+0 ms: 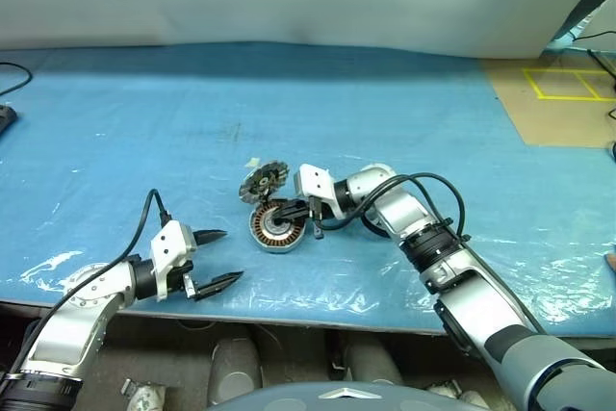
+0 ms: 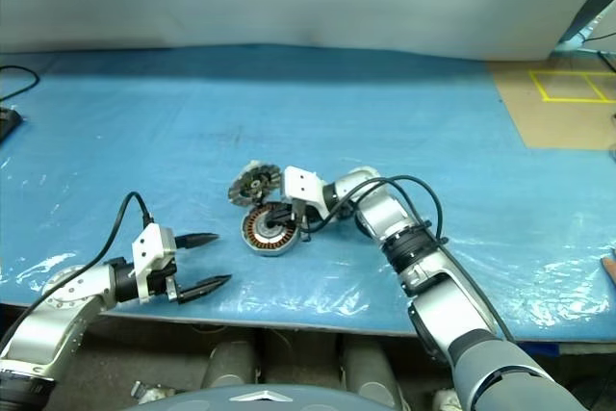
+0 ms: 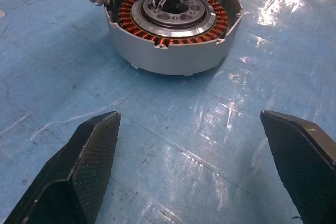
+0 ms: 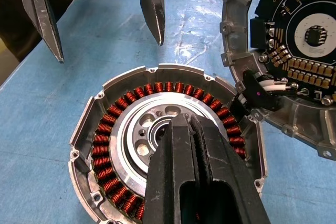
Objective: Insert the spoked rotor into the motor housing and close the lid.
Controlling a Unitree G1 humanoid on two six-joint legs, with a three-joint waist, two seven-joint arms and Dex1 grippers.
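The motor housing (image 4: 168, 156) lies flat on the blue sheet, a ring of copper windings around a silver hub with holes. My right gripper (image 4: 186, 121) is shut, its fingertips down on the hub's centre (image 1: 287, 213). The lid (image 4: 294, 51) stands tilted against the housing's far edge, its circuit-board face toward the right wrist camera and short wires running to the housing; from the head it shows as a ribbed disc (image 1: 265, 182). My left gripper (image 1: 231, 255) is open on the near left, apart from the housing (image 3: 173, 24), nothing between its fingers (image 3: 89, 161). The spoked rotor is hidden or out of view.
A blue plastic sheet (image 1: 144, 141) covers the table, with its front edge (image 1: 289, 307) close below the grippers. A black cable (image 1: 12, 72) lies at the far left. A brown patch of the table top with yellow tape (image 1: 568, 84) shows at the back right.
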